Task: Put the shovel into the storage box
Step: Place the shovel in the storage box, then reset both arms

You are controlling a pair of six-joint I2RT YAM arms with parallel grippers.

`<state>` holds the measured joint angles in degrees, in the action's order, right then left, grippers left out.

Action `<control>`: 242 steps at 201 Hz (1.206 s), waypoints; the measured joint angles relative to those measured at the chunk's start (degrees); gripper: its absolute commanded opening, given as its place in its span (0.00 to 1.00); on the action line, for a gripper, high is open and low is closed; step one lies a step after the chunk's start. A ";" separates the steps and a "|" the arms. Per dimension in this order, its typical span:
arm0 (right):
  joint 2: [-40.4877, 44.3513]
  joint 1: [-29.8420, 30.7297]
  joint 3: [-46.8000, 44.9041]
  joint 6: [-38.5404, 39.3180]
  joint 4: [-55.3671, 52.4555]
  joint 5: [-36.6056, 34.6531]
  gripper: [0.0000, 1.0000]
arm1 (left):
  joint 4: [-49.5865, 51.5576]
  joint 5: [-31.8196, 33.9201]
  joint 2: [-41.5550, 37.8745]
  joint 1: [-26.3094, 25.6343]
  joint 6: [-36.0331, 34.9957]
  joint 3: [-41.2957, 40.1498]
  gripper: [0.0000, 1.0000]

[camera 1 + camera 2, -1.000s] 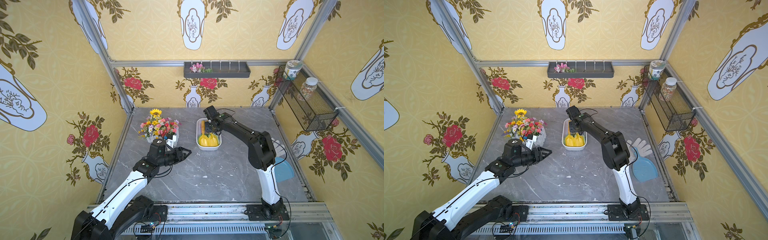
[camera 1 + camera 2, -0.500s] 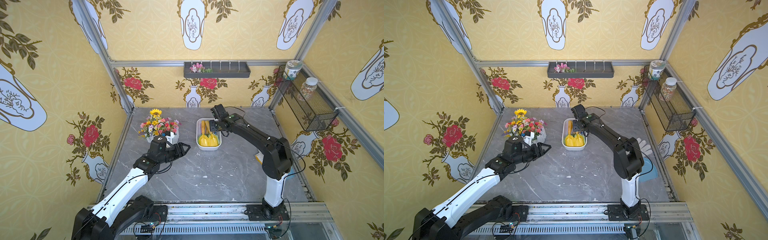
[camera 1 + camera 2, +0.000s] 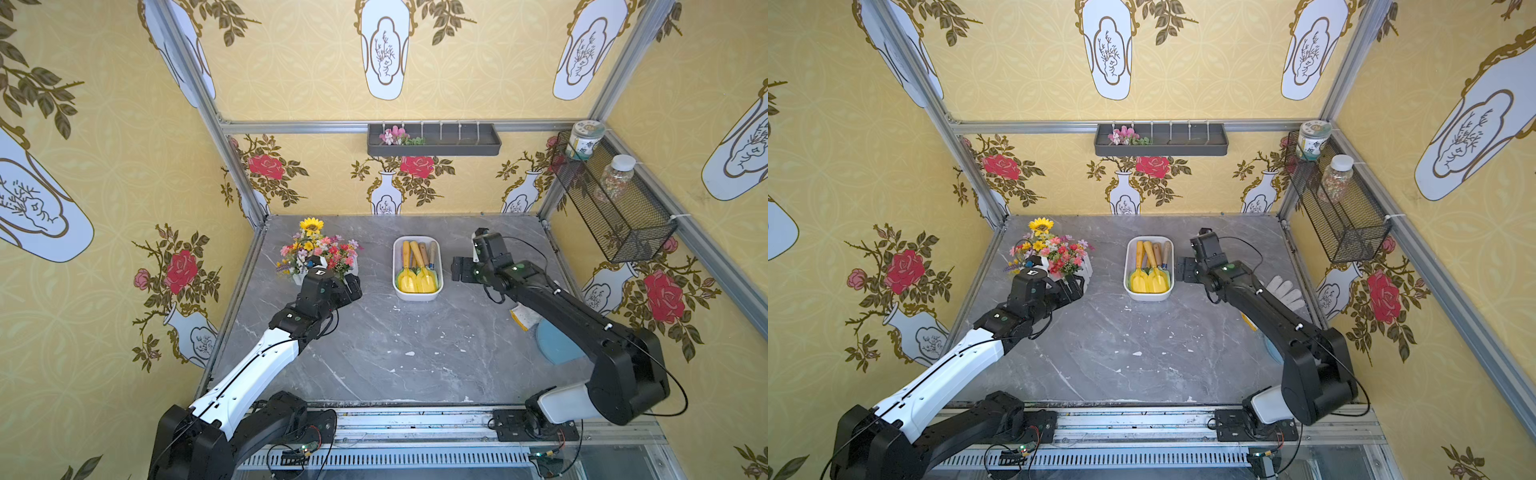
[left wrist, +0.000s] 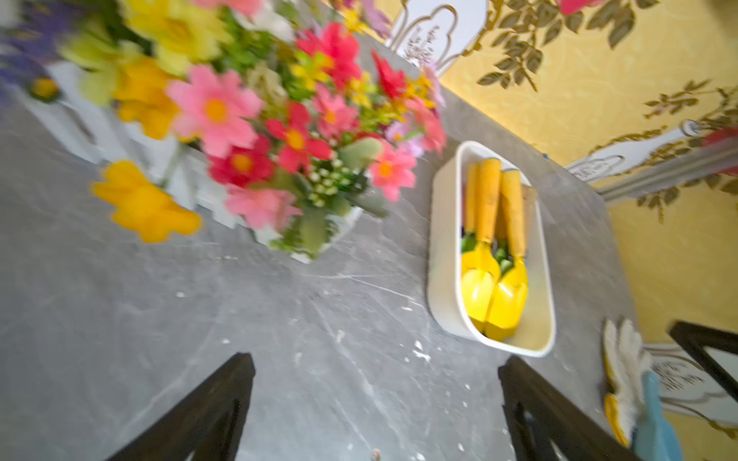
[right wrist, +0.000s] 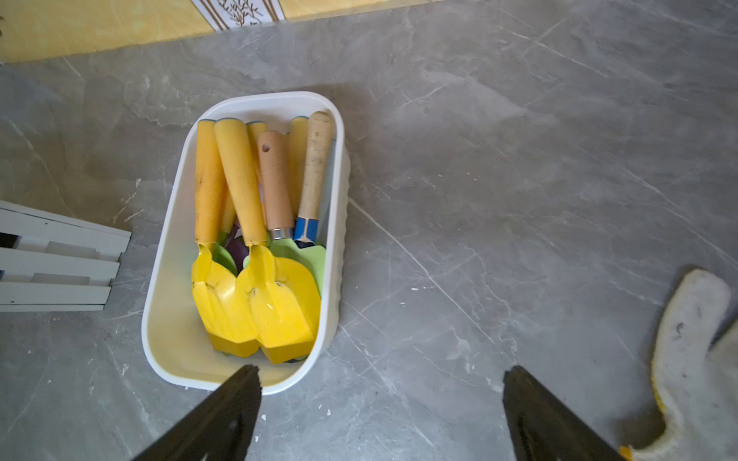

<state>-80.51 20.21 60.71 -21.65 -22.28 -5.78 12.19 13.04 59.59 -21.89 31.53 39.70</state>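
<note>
The white storage box (image 3: 417, 296) (image 3: 1148, 296) stands mid-table in both top views. Several small shovels lie in it, handles toward the back wall; two yellow-bladed shovels (image 3: 424, 279) (image 5: 279, 303) lie on top. My right gripper (image 3: 460, 270) (image 5: 382, 369) hovers just right of the box, open and empty; one fingertip (image 5: 243, 383) overlaps the box rim (image 5: 167, 255) in the right wrist view. My left gripper (image 3: 352, 287) (image 4: 377, 359) is open and empty over bare table left of the box (image 4: 439, 255), beside the flowers.
A flower arrangement in a white fence planter (image 3: 318, 253) stands at the left. A white glove (image 3: 1285, 291) and a blue dustpan (image 3: 557, 345) lie at the right edge. A dark grey tray (image 3: 434, 141) and a wire basket (image 3: 615, 208) hang on the walls.
Both grippers have opened wide. My right gripper has drawn away from above the box to its right side. The left gripper has pulled back a little toward the flowers.
</note>
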 measured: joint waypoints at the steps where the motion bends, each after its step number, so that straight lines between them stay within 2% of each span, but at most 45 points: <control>1: 0.24 -0.20 -0.28 -0.04 0.09 -0.02 0.97 | -0.04 0.11 -0.04 0.15 -0.04 -0.07 1.00; 35: 7.61 -6.95 -9.55 -1.01 3.15 -1.16 0.97 | -3.78 6.25 -1.42 3.89 -2.62 -3.19 1.00; 63: 11.41 -9.38 -16.13 -0.94 7.23 -5.11 0.97 | -7.96 12.74 -0.20 7.50 -5.40 -5.92 1.00; 115: 14.36 -11.74 -27.69 2.64 17.97 -15.69 0.97 | -27.47 21.90 3.02 10.19 -16.76 -17.66 1.00; 147: 14.34 -14.84 -30.80 4.52 24.70 -18.10 0.97 | -39.36 23.15 8.41 14.05 -20.33 -21.24 1.00; 177: 14.23 -15.69 -35.65 7.17 31.80 -18.95 0.97 | -48.96 22.62 12.37 14.75 -23.50 -24.59 1.00; 190: 14.58 -15.85 -38.56 8.41 36.00 -18.91 0.97 | -52.72 21.64 12.83 14.86 -25.53 -26.01 1.00; 215: 14.32 -15.96 -43.54 10.64 43.93 -18.18 0.97 | -66.03 20.13 14.25 16.06 -28.00 -32.26 1.00; 242: 10.21 -16.00 -47.95 13.42 55.43 -17.03 0.97 | -73.40 16.85 15.54 17.94 -28.50 -35.26 1.00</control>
<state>-70.30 4.21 12.75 -8.23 33.15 -22.81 -61.21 29.89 75.13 -3.95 3.03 4.45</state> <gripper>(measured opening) 0.970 0.999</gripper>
